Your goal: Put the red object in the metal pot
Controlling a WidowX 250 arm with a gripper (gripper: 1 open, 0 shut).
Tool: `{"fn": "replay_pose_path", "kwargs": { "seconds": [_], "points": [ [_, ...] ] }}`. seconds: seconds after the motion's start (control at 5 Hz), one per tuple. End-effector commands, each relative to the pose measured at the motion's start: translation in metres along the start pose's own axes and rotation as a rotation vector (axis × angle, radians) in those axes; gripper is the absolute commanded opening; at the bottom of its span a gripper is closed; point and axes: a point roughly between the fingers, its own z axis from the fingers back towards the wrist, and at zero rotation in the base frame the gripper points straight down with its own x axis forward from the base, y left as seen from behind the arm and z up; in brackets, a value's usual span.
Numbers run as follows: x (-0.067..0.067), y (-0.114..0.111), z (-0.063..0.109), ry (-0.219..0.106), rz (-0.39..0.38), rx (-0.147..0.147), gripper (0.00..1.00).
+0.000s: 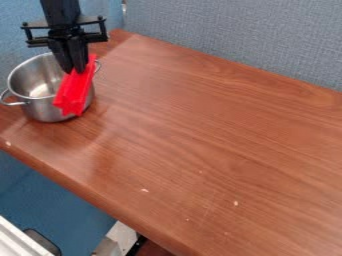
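Observation:
The metal pot (32, 106) stands at the table's far left corner, shiny, with a small handle on its left side. My black gripper (70, 62) hangs above the pot's right rim, shut on the middle of the red object (75, 90). The bright red bar is held roughly level, pointing toward the camera. Its near end is over the pot's right side, and I cannot tell whether that end is inside or outside the rim.
The brown wooden table (201, 130) stretches to the right and toward the front from the pot. A blue-grey wall (254, 35) runs behind it. The table's left edge lies close beside the pot.

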Motion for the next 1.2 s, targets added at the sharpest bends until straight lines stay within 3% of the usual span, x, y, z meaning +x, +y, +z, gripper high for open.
{"fn": "replay_pose_path", "kwargs": {
  "seconds": [0.0,0.2,0.4,0.6,0.8,1.0],
  "points": [
    [0.001,-0.003,0.022,-0.06,0.043,0.01,0.0],
    [0.0,-0.006,0.027,-0.054,0.087,0.008,0.0],
    [0.006,0.0,0.031,-0.046,0.056,0.003,0.0],
    [0.011,0.004,0.046,-0.061,-0.004,-0.03,0.0],
    [0.009,0.005,0.036,-0.07,-0.01,-0.01,0.0],
    [0.009,0.004,0.037,-0.093,0.058,0.028,0.0]
  ]
}}
